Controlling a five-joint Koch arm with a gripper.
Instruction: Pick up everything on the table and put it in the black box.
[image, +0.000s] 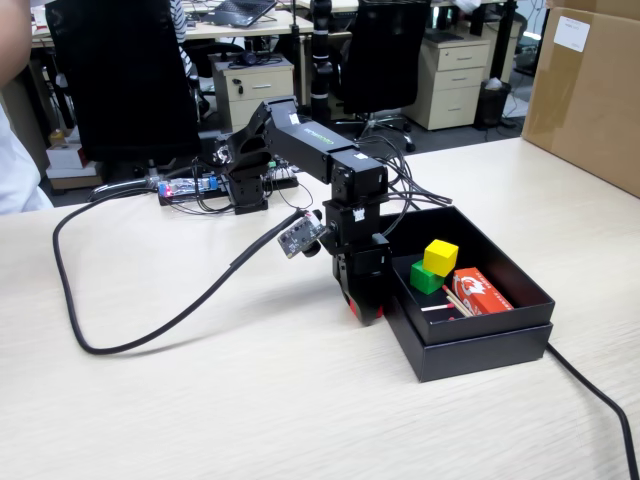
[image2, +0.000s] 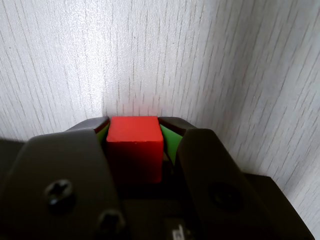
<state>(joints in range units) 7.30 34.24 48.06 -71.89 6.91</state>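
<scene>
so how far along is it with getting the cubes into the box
Done: the green cube and yellow cube sit in the black box. In hand: the gripper is closed on the red cube, low over the table beside the box. Left: carry it over and release.

Landmark: shallow rectangular matte black cardboard box, sitting on the large light beige wood-grain tabletop. In the fixed view:

- Small yellow solid cube inside the box, resting partly on the small green solid cube.
- Orange-red printed packet inside the box, right of both cubes.
- Black gripper just outside the box's left wall, down at the tabletop.
- Small red solid cube between the gripper jaws, outside the box.
- Big brown carton behind and right of the box.
</scene>
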